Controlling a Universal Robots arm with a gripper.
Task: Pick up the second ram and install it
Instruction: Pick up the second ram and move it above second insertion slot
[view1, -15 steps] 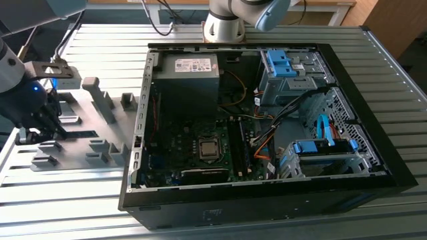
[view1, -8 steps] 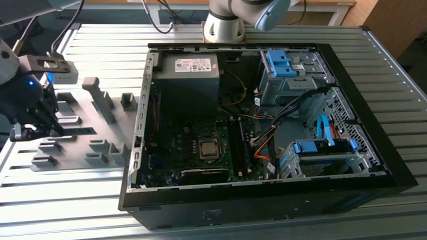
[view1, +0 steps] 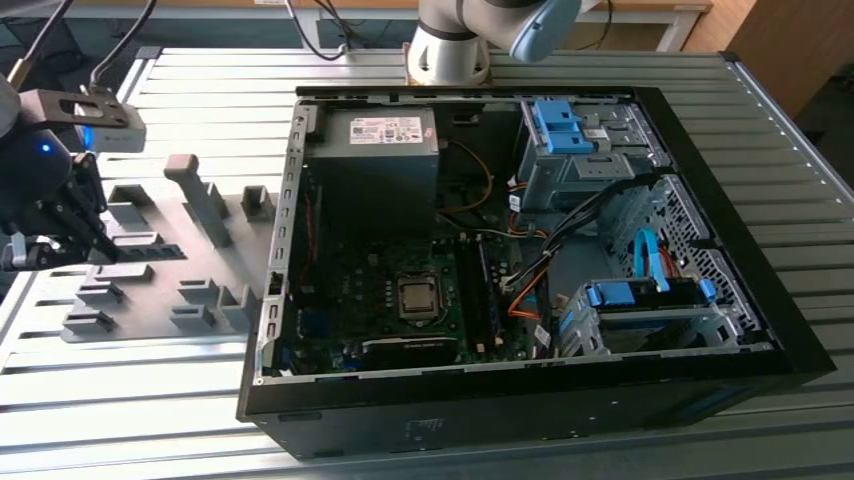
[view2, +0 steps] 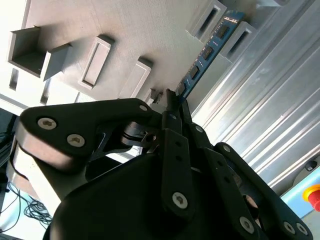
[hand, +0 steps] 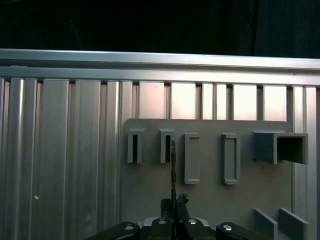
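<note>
Black two-finger gripper (view2: 172, 102) has its fingers set narrow, pinching the near end of a thin, dark green-blue memory stick, the second ram (view2: 207, 50). The stick is held on edge above the raised slots of a pale grey plastic holder plate (view2: 75, 30). It stretches straight away from the fingertips, well apart from the open black computer case (view1: 534, 250).
</note>
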